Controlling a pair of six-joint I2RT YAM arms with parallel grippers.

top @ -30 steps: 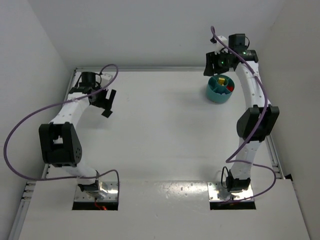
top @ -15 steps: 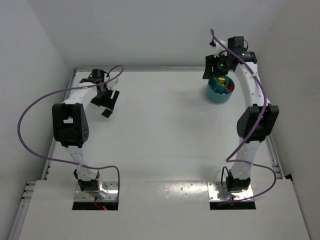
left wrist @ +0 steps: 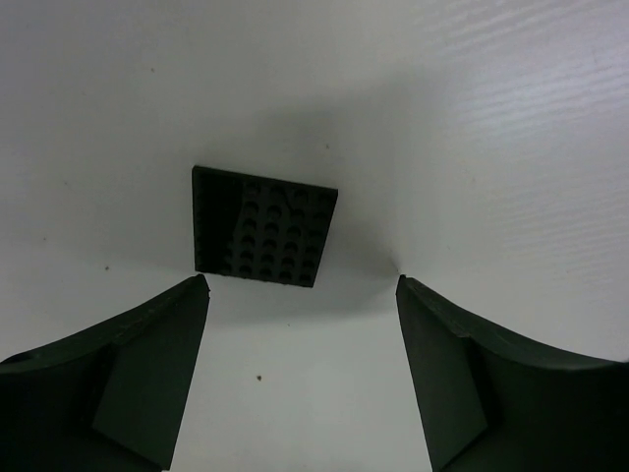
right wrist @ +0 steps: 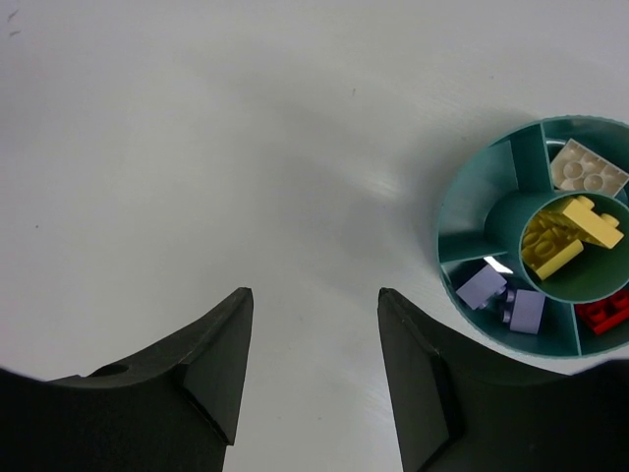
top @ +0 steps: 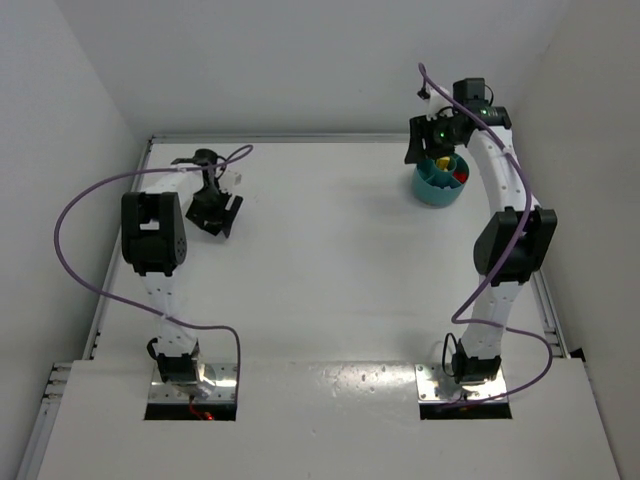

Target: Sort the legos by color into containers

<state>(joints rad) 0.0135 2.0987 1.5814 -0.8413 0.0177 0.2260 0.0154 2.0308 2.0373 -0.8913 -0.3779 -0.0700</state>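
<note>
Legos: small yellow plastic bricks (right wrist: 560,244) are seen in the centre cup, pale purple bricks (right wrist: 482,286) in the lower-left compartment, a red brick (right wrist: 601,313) at lower right.
Container: the round teal plastic dish (right wrist: 470,202) is cut by the frame's right edge.
Right tool: the right gripper (right wrist: 314,300) is spread, empty, left of the dish and apart from it.
Left tool: the left gripper (left wrist: 301,287) is spread, empty; a flat black studded square plate (left wrist: 263,226) is seen on the white table (left wrist: 491,118), just above its fingertips.

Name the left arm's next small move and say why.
Probably ease the open left end effector down onto the black lego plate. The plate lies flat on the table, just beyond the fingertips and ungrasped, while the teal dish already holds yellow, purple, red and cream bricks.
</note>
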